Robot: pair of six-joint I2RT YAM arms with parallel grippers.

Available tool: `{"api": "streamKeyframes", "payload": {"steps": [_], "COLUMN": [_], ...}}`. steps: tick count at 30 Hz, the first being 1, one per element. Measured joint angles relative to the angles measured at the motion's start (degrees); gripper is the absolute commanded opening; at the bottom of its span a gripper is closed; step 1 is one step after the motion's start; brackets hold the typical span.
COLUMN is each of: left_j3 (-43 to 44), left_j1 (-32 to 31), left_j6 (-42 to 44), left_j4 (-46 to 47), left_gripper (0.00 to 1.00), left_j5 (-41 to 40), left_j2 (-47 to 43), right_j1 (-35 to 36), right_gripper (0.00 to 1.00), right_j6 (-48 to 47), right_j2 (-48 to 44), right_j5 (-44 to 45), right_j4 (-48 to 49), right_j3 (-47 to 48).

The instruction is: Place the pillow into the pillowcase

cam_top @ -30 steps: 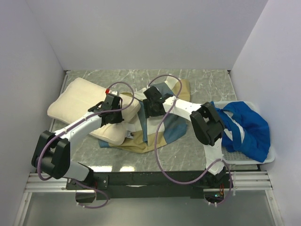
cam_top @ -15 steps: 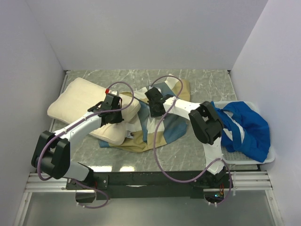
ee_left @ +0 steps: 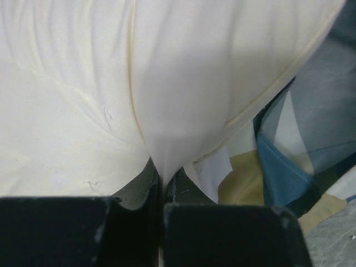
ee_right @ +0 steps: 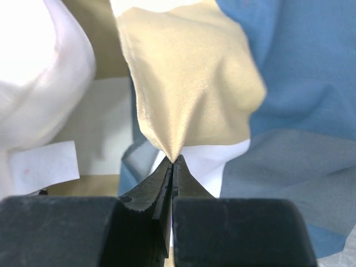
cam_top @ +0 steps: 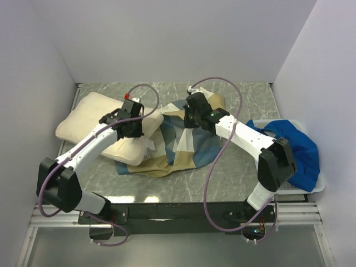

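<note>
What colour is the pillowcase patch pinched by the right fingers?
Tan. The pillowcase fold in the right fingers shows best in the right wrist view.

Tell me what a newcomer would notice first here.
In the middle, the left gripper pinches the cream pillow, while the right gripper pinches a tan patch of the crumpled patchwork pillowcase. At the far right, a bright blue cloth lies heaped in a white tray.

- Left arm point(cam_top: 92, 146): white shells between bulky black joint housings, with a red spot point(cam_top: 127, 96) by the wrist.
- Right arm point(cam_top: 245, 138): the same white and black.
- Mauve cables point(cam_top: 205, 189) loop along both arms.
- Left claw point(ee_left: 161, 183) and right claw point(ee_right: 172, 167): matte black, faintly scuffed.
</note>
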Motion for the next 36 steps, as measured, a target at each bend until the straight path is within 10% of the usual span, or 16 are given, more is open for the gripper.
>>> {"api": "streamKeyframes", "payload": {"steps": [8,25,36], "left_j3": [12.6,1.6,8.6], "left_j1": [-7.6,-14.0,-14.7], "left_j6": [3.8,3.8,4.4], "left_j4": [-7.3,-10.1,-8.5], "left_gripper": [0.01,0.01,0.01], "left_j5": [-4.6,-2.6,-0.4], "left_j2": [-0.3,-4.3,8.9], "right_j1": [0.0,0.0,3.1], "right_gripper": [0.0,0.0,0.0], "right_j6": [0.2,0.8,-0.1], "right_j2": [-0.3,-0.4,-0.7], "right_j5": [-1.7,-2.1,-2.1], "right_j4": [0.0,-0.5,-1.6], "right_j3": [0.0,0.0,0.0]}}
